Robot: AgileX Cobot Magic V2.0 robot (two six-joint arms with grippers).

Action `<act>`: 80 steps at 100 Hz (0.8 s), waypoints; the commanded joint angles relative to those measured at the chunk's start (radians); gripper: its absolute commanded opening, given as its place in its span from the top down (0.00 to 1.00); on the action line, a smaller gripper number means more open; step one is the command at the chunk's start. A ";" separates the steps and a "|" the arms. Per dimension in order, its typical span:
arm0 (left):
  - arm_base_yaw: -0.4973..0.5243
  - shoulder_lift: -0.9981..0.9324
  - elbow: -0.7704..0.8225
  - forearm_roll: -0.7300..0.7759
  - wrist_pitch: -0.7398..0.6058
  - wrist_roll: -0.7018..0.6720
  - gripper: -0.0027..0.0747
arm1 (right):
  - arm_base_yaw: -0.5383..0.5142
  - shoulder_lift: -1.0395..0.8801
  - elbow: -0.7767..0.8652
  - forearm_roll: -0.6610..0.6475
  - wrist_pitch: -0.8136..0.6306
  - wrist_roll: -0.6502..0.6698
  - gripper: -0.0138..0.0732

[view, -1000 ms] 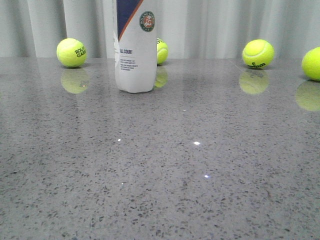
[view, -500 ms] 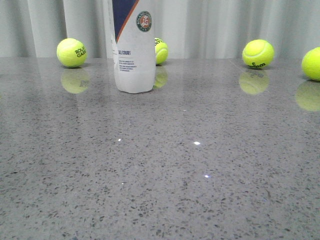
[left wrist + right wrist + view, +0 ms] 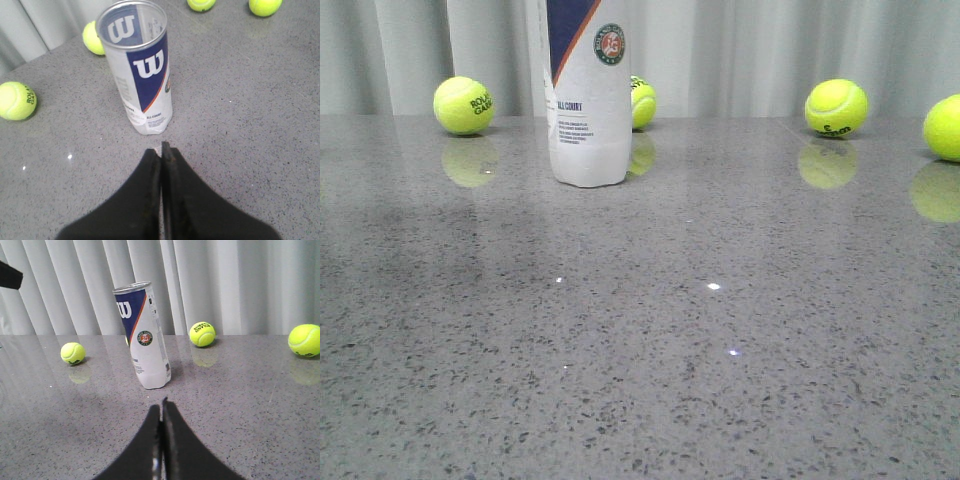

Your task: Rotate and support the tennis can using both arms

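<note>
The tennis can [image 3: 588, 95] stands upright on the grey table, left of centre at the back in the front view; its top is cut off there. It is a frosted-white tube with a navy "W" panel, orange stripe and round emblem. In the left wrist view the can [image 3: 141, 75] stands open-topped with a silver rim, just beyond my left gripper [image 3: 161, 150], which is shut and empty and apart from it. In the right wrist view the can [image 3: 144, 337] stands a short way beyond my right gripper [image 3: 161, 407], also shut and empty. Neither gripper shows in the front view.
Yellow-green tennis balls lie along the back of the table: one at the left [image 3: 463, 105], one behind the can [image 3: 643, 102], one at the right [image 3: 836, 108], one at the right edge [image 3: 945, 127]. A pale curtain [image 3: 770, 50] hangs behind the table.
The can's printed face has shifted slightly leftward across the frames, as if turning a little; its base stays in place.
</note>
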 commanded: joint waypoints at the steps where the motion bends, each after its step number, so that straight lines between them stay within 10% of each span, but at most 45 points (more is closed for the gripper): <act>1: 0.002 -0.111 0.096 -0.018 -0.156 -0.012 0.99 | -0.004 0.014 -0.024 0.000 -0.086 -0.010 0.91; 39: 0.002 -0.539 0.522 -0.012 -0.241 -0.019 0.99 | -0.004 0.014 -0.024 0.000 -0.086 -0.010 0.91; 80: 0.002 -0.880 0.701 0.476 -0.237 -0.301 0.99 | -0.004 0.014 -0.024 0.000 -0.086 -0.010 0.91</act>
